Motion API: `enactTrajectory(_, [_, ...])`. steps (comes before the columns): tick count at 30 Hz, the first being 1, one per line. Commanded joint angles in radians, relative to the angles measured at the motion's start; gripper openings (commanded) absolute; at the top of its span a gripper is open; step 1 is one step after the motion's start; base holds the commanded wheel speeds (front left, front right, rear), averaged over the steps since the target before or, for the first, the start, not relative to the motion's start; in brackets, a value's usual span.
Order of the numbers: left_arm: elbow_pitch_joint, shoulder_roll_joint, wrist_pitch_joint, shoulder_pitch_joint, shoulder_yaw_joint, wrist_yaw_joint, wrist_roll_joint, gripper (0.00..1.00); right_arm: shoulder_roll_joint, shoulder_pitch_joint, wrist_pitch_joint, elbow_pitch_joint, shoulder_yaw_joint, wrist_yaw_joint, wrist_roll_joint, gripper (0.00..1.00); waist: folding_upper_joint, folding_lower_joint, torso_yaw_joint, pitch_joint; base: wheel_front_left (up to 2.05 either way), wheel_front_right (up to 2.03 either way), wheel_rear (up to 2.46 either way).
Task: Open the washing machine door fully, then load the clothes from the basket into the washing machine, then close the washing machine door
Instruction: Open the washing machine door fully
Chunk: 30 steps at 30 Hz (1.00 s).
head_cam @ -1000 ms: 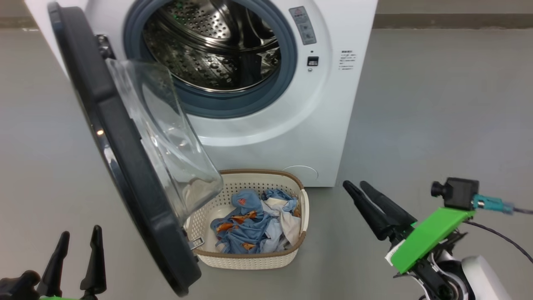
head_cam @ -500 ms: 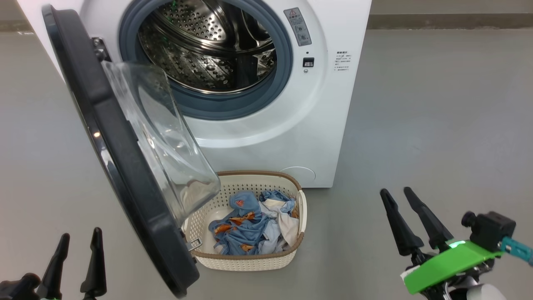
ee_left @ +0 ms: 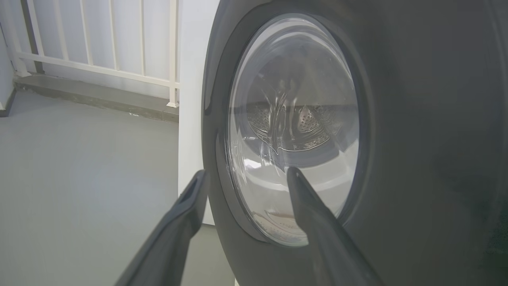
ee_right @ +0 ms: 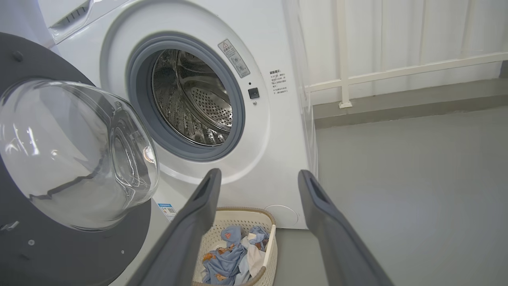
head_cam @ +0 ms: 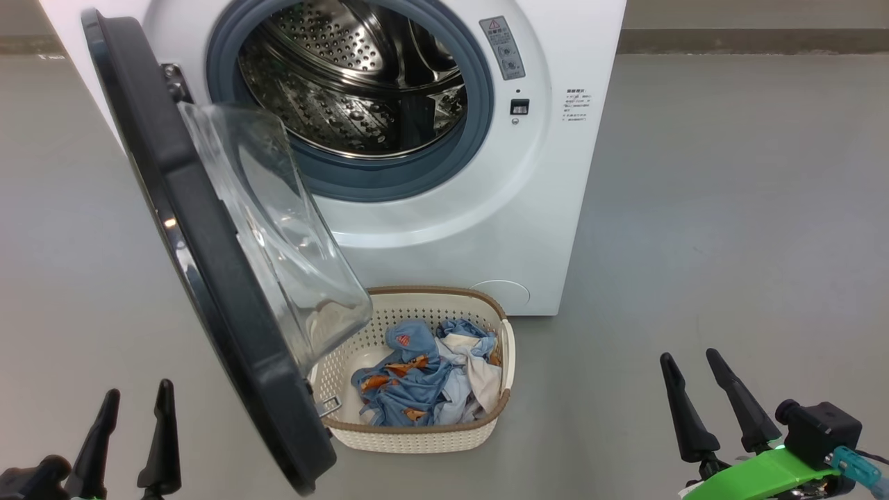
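Note:
The white washing machine [head_cam: 451,229] stands ahead, its steel drum [head_cam: 347,76] exposed. The washing machine door [head_cam: 208,278] hangs open on its left hinge, and its glass bowl [head_cam: 278,236] overhangs the left end of the basket [head_cam: 417,437]. The cream basket sits on the floor before the machine and holds the clothes [head_cam: 417,382], blue with orange prints plus white pieces. My left gripper [head_cam: 139,389] is open at the lower left, outside the door; its wrist view faces the door's outer side [ee_left: 416,139]. My right gripper [head_cam: 690,355] is open and empty, right of the basket.
Grey floor [head_cam: 729,208] spreads to the right of the machine. A white railing [ee_right: 397,71] on a low kerb runs behind it. The door's lower edge [head_cam: 305,472] reaches down close to my left gripper.
My right gripper has drawn back toward the lower right and turned its fingers up the view. The head camera shifted slightly. Left gripper, door and basket stay as before.

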Motion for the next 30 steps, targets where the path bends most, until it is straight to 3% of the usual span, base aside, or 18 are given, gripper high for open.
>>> enactTrajectory(1, [-0.029, 0.021, -0.006, -0.028, 0.038, -0.002, 0.006, 1.00, -0.005, -0.012, -0.014, -0.020, 0.018, 0.002, -0.018, 1.00, 0.0000, 0.0000, -0.001, 0.000, 0.00, 0.00, 0.00])
enactTrajectory(10, [-0.030, 0.018, -0.006, -0.027, 0.044, -0.002, 0.009, 1.00, 0.030, -0.006, -0.031, -0.015, -0.012, 0.002, -0.159, 1.00, 0.0000, 0.0000, -0.009, -0.002, 0.00, 0.00, 0.00])
enactTrajectory(30, [-0.029, 0.024, -0.006, -0.032, 0.036, -0.002, 0.010, 1.00, 0.071, -0.011, -0.032, -0.009, -0.040, 0.002, -0.204, 1.00, 0.0000, 0.0000, -0.013, 0.005, 0.00, 0.00, 0.00])
